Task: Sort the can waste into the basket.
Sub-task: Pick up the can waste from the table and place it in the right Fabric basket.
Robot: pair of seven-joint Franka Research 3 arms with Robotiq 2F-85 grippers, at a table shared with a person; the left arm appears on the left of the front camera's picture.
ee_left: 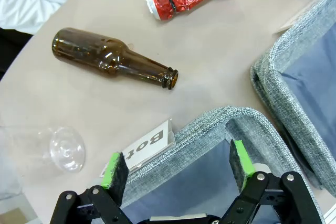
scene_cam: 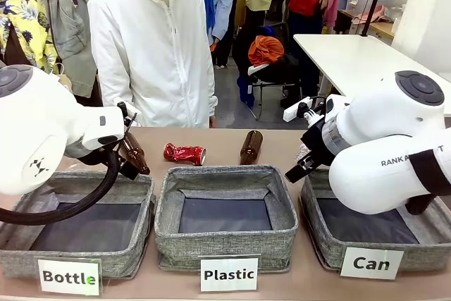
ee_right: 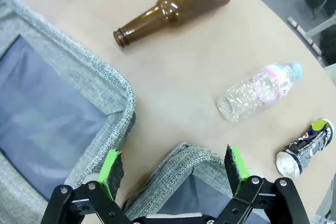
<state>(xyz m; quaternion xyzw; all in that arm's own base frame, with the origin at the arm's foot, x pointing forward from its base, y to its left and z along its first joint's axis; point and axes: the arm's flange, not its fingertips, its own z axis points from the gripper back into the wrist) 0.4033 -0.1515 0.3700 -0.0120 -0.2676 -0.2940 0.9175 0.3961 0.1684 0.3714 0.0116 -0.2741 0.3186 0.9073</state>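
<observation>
Helpfully, the right wrist view catches the black can on the surface near the Can basket's corner, a spot the right arm blocks from the front. Front-on, the red can lies well left of that basket, a brown bottle between them. A clear bottle lies near the black can. Left jaws and right jaws are released and empty. The right jaws hang over the basket's corner, the black can off to one side.

White rounded left arm and right arm, grey caps, black cable; black left gripper and right gripper, green pads.
</observation>
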